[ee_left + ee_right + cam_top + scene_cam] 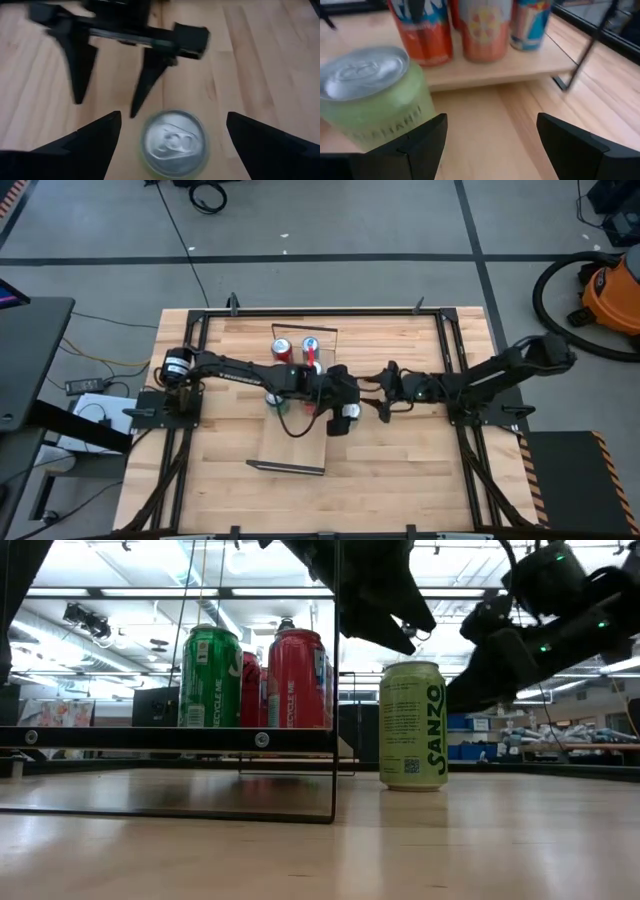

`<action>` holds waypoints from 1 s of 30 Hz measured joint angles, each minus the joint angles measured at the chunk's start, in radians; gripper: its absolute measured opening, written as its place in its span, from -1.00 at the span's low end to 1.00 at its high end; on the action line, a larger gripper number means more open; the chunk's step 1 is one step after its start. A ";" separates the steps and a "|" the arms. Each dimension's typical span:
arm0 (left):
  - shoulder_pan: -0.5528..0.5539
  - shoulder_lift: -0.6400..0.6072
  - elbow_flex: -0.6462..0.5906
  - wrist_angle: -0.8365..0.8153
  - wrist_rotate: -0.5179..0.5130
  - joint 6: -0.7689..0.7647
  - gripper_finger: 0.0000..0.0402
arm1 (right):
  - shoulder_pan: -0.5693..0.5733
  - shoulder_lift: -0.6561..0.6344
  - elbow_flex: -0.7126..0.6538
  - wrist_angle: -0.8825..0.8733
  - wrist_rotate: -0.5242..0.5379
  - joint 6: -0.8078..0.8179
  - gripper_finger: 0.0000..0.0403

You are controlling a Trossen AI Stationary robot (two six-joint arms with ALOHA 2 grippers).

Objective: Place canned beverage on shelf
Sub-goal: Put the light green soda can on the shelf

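Note:
A light-green can [413,725] stands upright on the wooden tabletop, right of the shelf [295,445]. Its silver top shows in the high view [350,412]. My left gripper [174,114] is open above the can [174,142], pointing down, with one finger on each side of it and not touching it. My right gripper [491,116] is open and empty just right of the can [370,95], low over the table, pointing toward the shelf. Both grippers also show in the high view, the left [342,400] and the right [383,402].
Several cans stand on the shelf plank [520,62]: a green one [210,675], a red one [297,675] and others behind them [311,346]. The shelf's black frame rail [334,690] stands between them and the light-green can. Bare tabletop [400,470] lies toward the near edge.

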 joint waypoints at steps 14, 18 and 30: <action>-0.064 0.000 0.000 -0.123 0.049 0.027 0.86 | -0.072 0.240 0.003 0.248 -0.300 -0.071 0.58; -0.072 0.000 0.000 -0.129 0.046 0.030 0.86 | -0.060 0.283 0.005 0.278 -0.342 -0.062 0.58; -0.108 0.000 0.000 -0.119 0.023 0.152 0.86 | 0.003 0.269 0.018 0.264 -0.361 -0.056 0.58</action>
